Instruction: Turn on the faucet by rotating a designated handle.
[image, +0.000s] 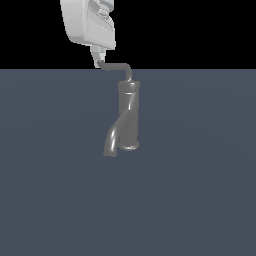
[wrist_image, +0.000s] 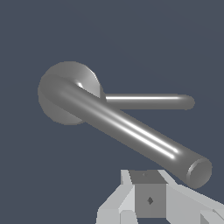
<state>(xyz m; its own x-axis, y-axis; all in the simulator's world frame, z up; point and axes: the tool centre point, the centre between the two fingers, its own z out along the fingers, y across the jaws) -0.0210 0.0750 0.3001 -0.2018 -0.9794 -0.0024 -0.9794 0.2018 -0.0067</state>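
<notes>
The faucet (image: 129, 117) stands upright in the exterior view, its thick spout (image: 112, 142) curving down toward that view's left. From its top the thin handle (image: 116, 66) bends over and runs to the left. My gripper (image: 98, 58) hangs right at the handle's far tip, touching or nearly touching it. The wrist view looks down on the faucet's round top (wrist_image: 89, 78). There the handle (wrist_image: 131, 131) looms large and ends just beside my gripper (wrist_image: 148, 181). The spout (wrist_image: 151, 102) shows lower and slimmer. The fingers are pressed together with nothing between them.
A flat dark blue-grey floor (image: 200, 200) surrounds the faucet on all sides. Behind it the background is black. The white hand (image: 90, 25) of the arm fills the upper left of the exterior view.
</notes>
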